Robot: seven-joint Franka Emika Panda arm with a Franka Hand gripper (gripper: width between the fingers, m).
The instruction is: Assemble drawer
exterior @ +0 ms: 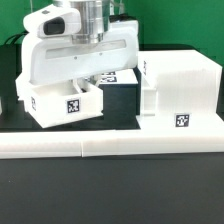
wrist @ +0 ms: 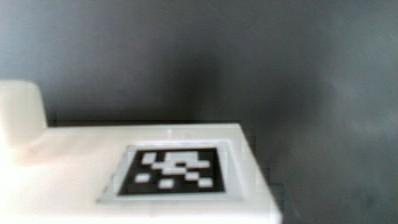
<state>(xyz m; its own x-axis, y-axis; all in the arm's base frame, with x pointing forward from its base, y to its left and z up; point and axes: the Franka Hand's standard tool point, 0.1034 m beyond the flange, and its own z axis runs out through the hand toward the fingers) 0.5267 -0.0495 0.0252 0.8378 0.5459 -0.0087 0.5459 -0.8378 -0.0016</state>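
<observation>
The large hollow box shell (exterior: 182, 92) stands at the exterior view's right, with a tag on its front. A smaller white tray (exterior: 63, 104) with a front tag sits at the exterior view's left. My gripper (exterior: 86, 80) hangs directly over the tray's back part. The wide white hand hides its fingertips, so its opening does not show. The wrist view shows a white tagged surface (wrist: 175, 170) close below and a blurred white lump (wrist: 16, 118) beside it. No fingers show there. A second tray is not clearly in view.
A long low white wall strip (exterior: 110, 148) runs across the front of the black table. The marker board (exterior: 120, 77) lies behind, between the tray and the shell. A white sliver (exterior: 2, 104) shows at the exterior view's left edge.
</observation>
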